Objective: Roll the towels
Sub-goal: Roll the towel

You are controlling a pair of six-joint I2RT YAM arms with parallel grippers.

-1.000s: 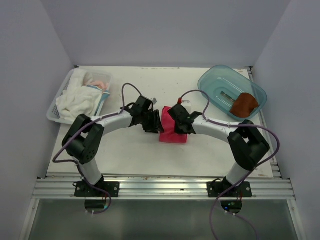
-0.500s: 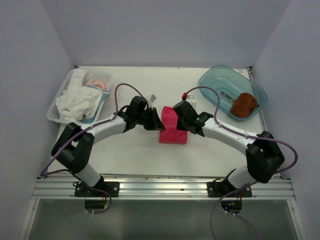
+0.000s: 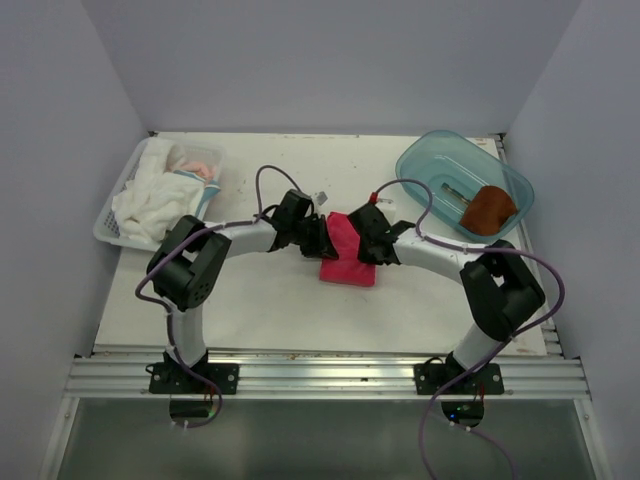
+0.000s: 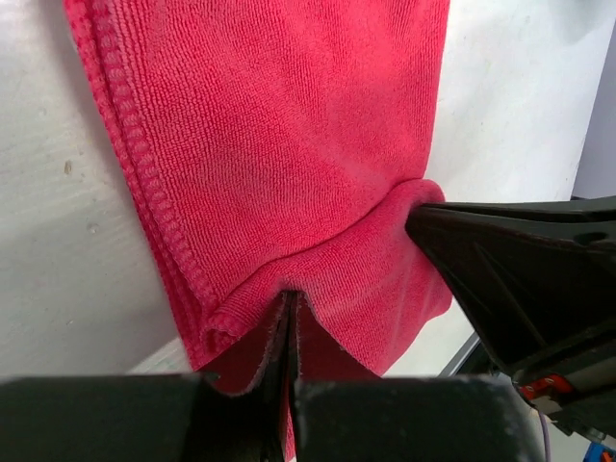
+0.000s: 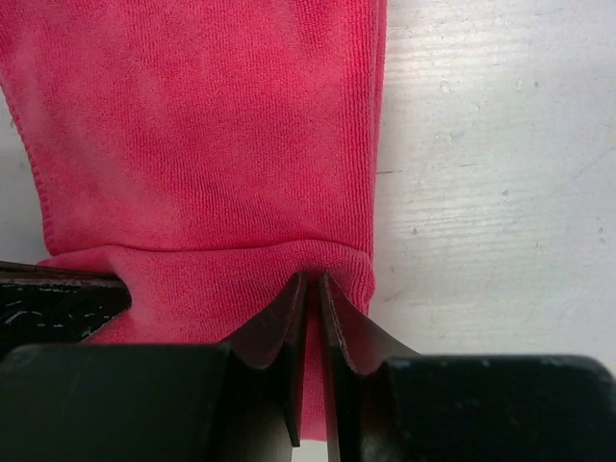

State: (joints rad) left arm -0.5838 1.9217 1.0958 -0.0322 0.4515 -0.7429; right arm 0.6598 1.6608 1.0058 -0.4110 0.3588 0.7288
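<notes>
Pink-red towel (image 3: 347,264) flat on the white table (image 3: 270,300), pinched at one short end by both grippers. Long and narrow, with the long axis running roughly from the far side toward the arm bases, slightly tilted. Stretched straight ahead of the fingertips in both wrist views. Short end nearest the fingers lifted into a small raised fold; stitched hem visible along one long edge.

Left gripper (image 4: 291,310) closed tight on that fold, black fingers pressed together with cloth between them. Right gripper (image 5: 313,289) clamped on the same fold near the other corner, with only a thin sliver of pink between the tips. Grippers close together, facing across the towel's width, each seen from the other's wrist camera as a black wedge at the edge of view.

Faint pale marks on the left finger as seen from the right wrist, too small to read. Far end of the towel cut off in both wrist views, its far part partly hidden under the grippers from above.

Well off to the right gripper's side, rust-brown towel (image 3: 488,208) bunched inside a clear blue tub (image 3: 418,158). Well off to the left gripper's side, white basket (image 3: 108,228) holding white cloths (image 3: 150,198) with pale blue trim.
</notes>
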